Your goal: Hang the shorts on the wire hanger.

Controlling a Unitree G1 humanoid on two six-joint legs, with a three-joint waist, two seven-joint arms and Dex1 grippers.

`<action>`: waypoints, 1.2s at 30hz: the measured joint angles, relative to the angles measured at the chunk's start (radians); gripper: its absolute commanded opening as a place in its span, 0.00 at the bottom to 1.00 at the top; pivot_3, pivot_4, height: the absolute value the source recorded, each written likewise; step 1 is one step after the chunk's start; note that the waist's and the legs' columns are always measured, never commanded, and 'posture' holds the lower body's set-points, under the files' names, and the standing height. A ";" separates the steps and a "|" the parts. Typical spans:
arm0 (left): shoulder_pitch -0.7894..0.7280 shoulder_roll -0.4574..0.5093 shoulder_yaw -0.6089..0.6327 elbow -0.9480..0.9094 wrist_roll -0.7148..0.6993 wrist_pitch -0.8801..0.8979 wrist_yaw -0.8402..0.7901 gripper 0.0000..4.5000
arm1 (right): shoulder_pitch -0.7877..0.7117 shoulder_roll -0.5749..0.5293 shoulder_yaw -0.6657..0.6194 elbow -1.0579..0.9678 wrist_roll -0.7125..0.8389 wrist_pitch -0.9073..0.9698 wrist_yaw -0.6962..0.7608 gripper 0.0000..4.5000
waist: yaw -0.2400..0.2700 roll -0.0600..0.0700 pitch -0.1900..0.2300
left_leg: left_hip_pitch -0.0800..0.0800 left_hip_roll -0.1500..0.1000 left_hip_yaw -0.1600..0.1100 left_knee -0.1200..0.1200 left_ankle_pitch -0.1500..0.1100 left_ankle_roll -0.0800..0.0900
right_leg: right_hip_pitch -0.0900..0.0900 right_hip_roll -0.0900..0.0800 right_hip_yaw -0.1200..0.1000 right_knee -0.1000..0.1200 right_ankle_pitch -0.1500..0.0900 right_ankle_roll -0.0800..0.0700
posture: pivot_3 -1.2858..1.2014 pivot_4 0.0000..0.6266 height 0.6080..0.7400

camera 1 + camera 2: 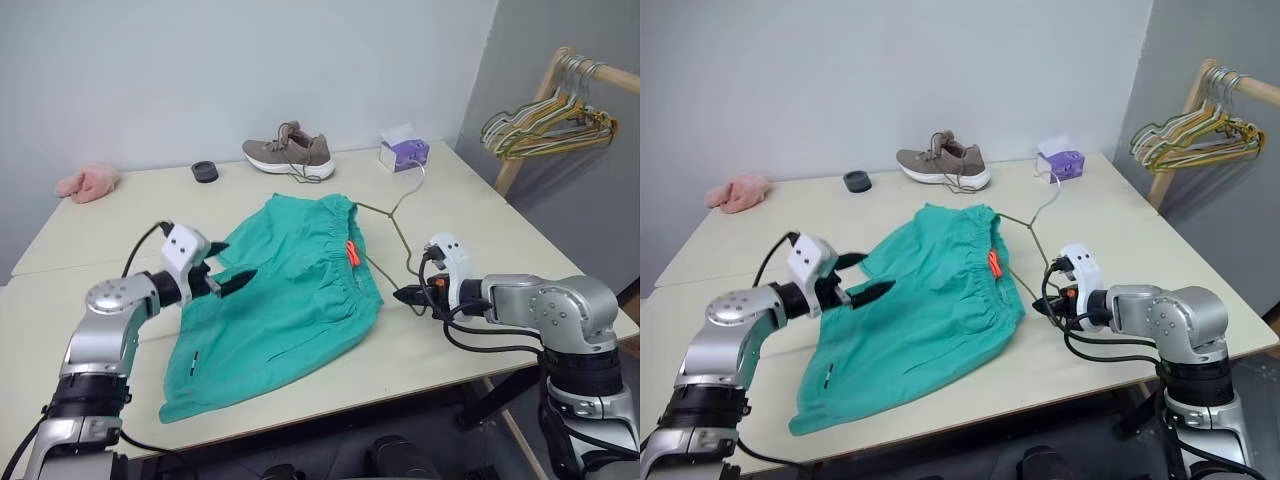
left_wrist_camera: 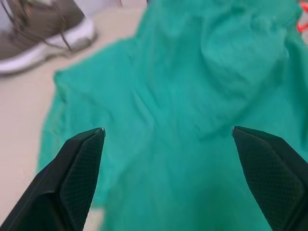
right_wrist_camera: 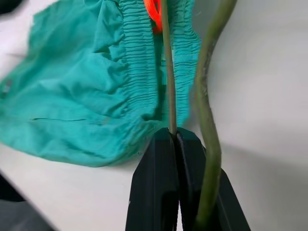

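Two grippers over table [image 1: 90,225]: right gripper [image 1: 408,296] clamped on wire hanger [image 1: 398,236] beside shorts [image 1: 290,290]. Left gripper [image 1: 228,272] spread wide above shorts, holding nothing.

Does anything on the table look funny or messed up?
The shorts lie rumpled, one side over the wire hanger, not hanging from it. A shoe sits on the table, an odd spot for one.

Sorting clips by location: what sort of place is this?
Probably a plain indoor room staged for laundry practice: a beige table, a wooden rack of coloured wire hangers, and teal-green fabric shorts.
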 measured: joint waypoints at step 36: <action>-0.171 0.262 -0.236 0.096 0.124 -0.162 -0.563 0.99 | -0.031 -0.129 0.412 0.097 -0.736 -0.990 0.360 0.00 | -0.002 -0.001 0.001 | 0.001 0.000 -0.001 0.000 0.000 0.000 | 0.000 0.000 0.000 0.001 -0.001 0.000 | 0.43 0.00 1.00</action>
